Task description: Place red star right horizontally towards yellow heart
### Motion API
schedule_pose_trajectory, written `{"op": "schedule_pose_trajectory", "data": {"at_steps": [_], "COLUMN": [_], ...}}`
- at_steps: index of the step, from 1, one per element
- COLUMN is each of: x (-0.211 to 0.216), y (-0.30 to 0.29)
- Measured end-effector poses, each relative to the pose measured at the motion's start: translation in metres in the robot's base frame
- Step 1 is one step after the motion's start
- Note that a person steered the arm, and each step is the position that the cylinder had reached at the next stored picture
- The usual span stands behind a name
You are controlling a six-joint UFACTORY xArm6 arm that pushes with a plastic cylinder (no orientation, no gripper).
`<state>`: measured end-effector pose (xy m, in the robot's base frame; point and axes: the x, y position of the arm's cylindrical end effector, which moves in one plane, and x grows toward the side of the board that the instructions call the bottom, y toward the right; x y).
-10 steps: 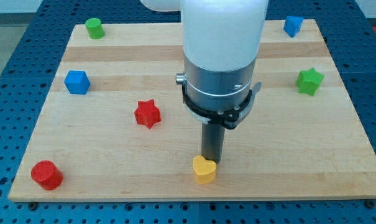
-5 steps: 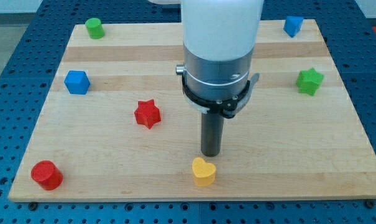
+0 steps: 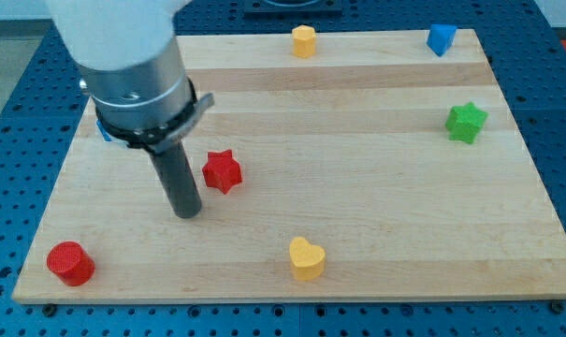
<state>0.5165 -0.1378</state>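
Note:
The red star [image 3: 222, 171] lies left of the board's middle. The yellow heart [image 3: 307, 257] sits near the view's bottom edge, right of and below the star. My tip [image 3: 187, 212] rests on the board just left of and below the red star, a small gap apart from it. The arm's body covers the board's upper left.
A red cylinder [image 3: 70, 263] is at the bottom left corner. A green star [image 3: 466, 122] is at the right. A blue block [image 3: 441, 38] is at the top right, a second yellow block [image 3: 304, 41] at the top middle. A blue block [image 3: 103, 130] peeks out behind the arm.
My tip has moved from just above the yellow heart to the left, to beside the red star. The arm now hides the green block and most of the blue cube; a yellow block shows at the top.

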Motion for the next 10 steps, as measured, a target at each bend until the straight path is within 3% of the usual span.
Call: {"op": "schedule_pose_trajectory", "data": {"at_steps": [2, 4, 8, 10], "x": [-0.032, -0.060, -0.049, -0.015], "y": [-0.027, -0.011, 0.090, 0.108]}}
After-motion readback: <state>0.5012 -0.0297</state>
